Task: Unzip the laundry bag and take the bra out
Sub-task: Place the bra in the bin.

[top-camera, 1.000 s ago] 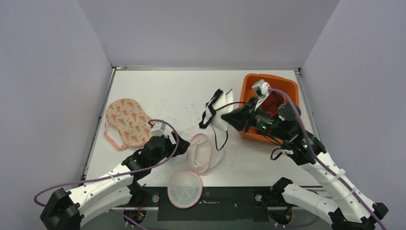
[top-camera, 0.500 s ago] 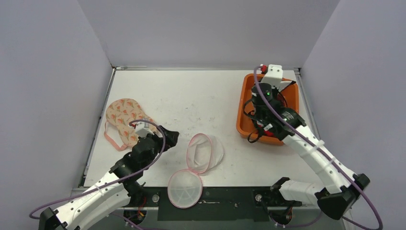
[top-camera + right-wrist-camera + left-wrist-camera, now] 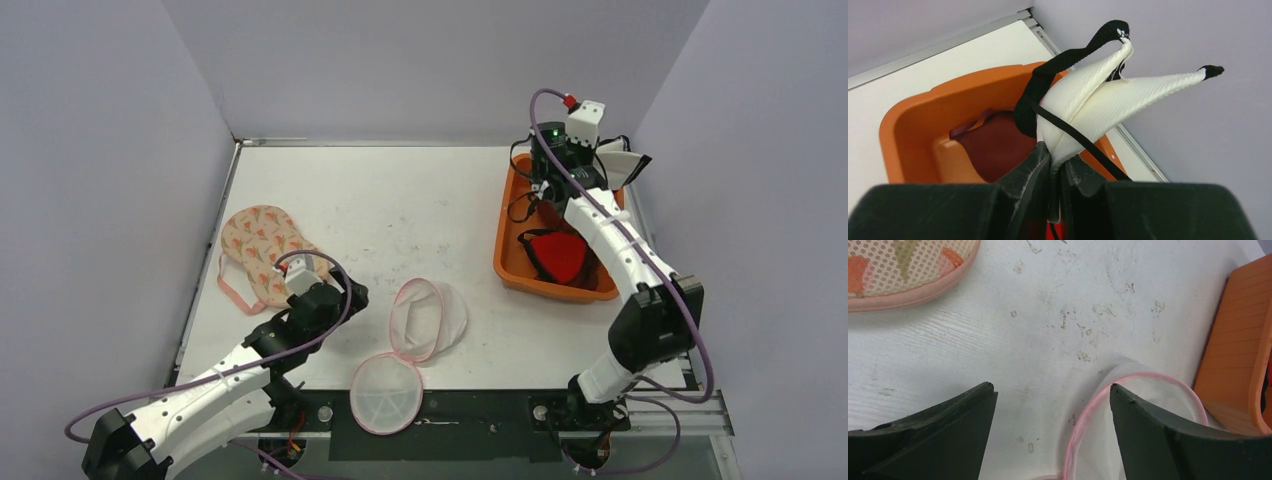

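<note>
Right tool (image 3: 1052,156) is clamped on the white bra (image 3: 1088,95), holding it up over the far end of the orange bin (image 3: 508,255). Left tool (image 3: 1053,392) is spread wide, low over the table (image 3: 400,200), just beside the opened laundry bag (image 3: 425,320).

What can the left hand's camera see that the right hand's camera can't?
Only the left wrist view shows the patterned bag, the pink-rimmed laundry bag and the open left gripper. Only the right wrist view shows the right gripper pinching the white bra with black straps. Both show the orange bin and the white table.
</note>
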Available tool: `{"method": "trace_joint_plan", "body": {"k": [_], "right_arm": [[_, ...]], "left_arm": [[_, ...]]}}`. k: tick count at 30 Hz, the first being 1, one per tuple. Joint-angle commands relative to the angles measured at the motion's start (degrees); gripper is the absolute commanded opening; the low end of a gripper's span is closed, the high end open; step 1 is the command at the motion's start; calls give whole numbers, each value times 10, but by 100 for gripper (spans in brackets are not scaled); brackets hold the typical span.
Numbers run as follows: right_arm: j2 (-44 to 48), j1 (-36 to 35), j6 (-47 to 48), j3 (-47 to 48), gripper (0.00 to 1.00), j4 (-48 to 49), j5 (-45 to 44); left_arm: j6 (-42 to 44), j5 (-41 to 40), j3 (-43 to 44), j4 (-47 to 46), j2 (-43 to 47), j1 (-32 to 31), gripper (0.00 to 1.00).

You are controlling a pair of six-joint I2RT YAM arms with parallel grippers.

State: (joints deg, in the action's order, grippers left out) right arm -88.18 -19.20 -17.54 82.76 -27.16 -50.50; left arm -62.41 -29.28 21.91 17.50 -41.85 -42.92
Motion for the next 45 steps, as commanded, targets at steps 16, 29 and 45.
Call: {"method": "trace_joint_plan", "body": {"k": [16, 29, 45], "right_arm": [[-243, 63, 7, 84, 5, 10, 7], [-273, 22, 3, 75, 6, 21, 67], [-259, -12, -7, 67, 68, -16, 111]], "left_arm": [[-21, -37, 36, 24, -47, -3, 81], [-17, -14, 32, -16, -101, -7, 81], [-12, -25, 26, 0, -85, -10, 80]]}}
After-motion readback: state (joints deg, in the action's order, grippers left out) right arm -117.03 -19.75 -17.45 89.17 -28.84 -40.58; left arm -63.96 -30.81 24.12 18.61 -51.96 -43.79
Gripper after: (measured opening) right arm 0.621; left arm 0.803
